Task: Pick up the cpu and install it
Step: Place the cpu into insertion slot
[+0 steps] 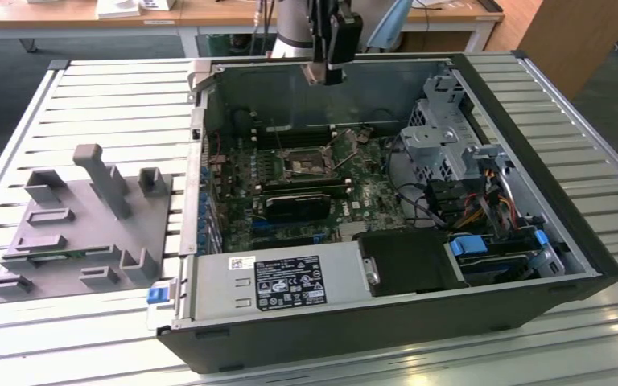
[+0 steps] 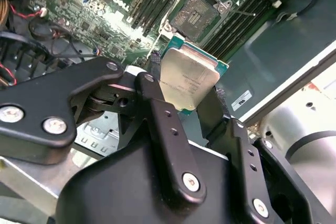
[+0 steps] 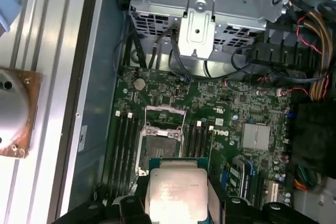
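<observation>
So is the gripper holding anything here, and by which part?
Yes. The gripper holds the cpu, with its fingers clamped on two opposite edges and the metal top facing out in both wrist views.

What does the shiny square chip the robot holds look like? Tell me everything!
The cpu is a flat square chip with a shiny silver-grey metal top, faint print and a thin green rim. The gripper is shut on two opposite edges, holding it above the motherboard, near the empty socket.
</observation>
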### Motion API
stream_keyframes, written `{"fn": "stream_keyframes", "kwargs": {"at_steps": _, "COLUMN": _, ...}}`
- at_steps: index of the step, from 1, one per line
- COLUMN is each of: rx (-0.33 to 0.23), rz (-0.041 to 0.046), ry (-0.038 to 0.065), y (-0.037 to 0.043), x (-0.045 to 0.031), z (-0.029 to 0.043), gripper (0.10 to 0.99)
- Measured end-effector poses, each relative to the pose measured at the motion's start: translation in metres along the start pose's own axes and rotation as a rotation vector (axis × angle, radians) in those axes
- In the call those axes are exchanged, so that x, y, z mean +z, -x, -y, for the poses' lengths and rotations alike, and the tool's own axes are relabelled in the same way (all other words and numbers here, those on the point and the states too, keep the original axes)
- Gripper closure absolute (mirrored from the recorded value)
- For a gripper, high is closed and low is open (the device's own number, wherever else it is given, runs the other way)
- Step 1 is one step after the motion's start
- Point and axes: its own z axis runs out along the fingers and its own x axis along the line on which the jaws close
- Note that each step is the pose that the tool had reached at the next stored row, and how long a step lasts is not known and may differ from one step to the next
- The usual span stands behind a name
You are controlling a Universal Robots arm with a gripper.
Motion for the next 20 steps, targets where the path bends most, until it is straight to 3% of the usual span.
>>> {"fn": "stream_keyframes", "kwargs": {"at_steps": 8, "rx": 0.059, "rz": 0.0078, "ry": -0.001, "y": -0.0027, "x": 0.0129, "z": 0.0023, "gripper": 0.561}}
{"fn": "stream_keyframes", "kwargs": {"at_steps": 20, "rx": 0.061, "rz": 0.0013, "ry": -0.001, "y": -0.0050, "x": 0.0346, "z": 0.0034, "gripper": 0.561}}
